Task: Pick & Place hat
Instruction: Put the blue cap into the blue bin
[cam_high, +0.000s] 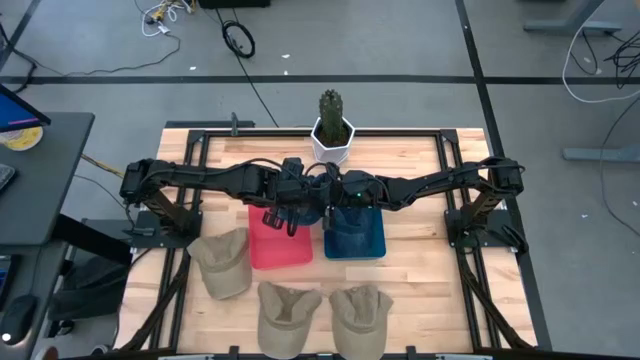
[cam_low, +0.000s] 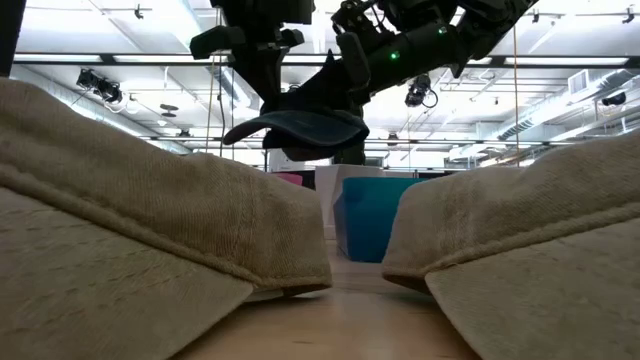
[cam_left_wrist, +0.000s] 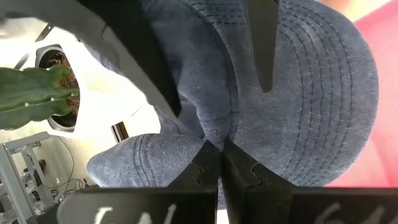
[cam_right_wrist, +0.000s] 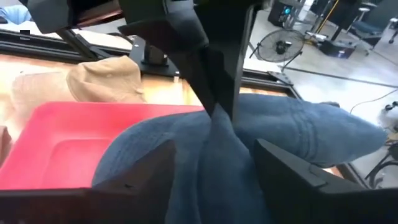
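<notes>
A blue denim hat (cam_low: 300, 128) hangs in the air over the red bin (cam_high: 278, 245) and the blue bin (cam_high: 355, 238) at the table's middle. My left gripper (cam_left_wrist: 219, 155) is shut on it. My right gripper (cam_right_wrist: 217, 180) comes in nearly level from the table's right and is open. Its two fingers (cam_right_wrist: 149, 168) stand on either side of the hat's crown (cam_right_wrist: 211, 162). In the high view both grippers (cam_high: 300, 200) (cam_high: 335, 195) meet over the bins and hide most of the hat. My left gripper pinches a gathered fold of the denim (cam_left_wrist: 214, 134) between its two fingers, where the crown meets the stitched brim (cam_left_wrist: 311, 93). The fingers come steeply from above. The hat hangs below them, clear of both bins, brim roughly level. My right gripper: I cannot tell whether its fingers touch the crown.
Two tan hats (cam_high: 222, 262) (cam_high: 288, 312) (cam_high: 360, 310) lie along the table's near edge and fill the low view's foreground; a third lies farther back, left of the red bin. A cactus in a white pot (cam_high: 332, 125) stands at the far edge, behind the bins. Black frame rails (cam_high: 190, 150) border the table.
</notes>
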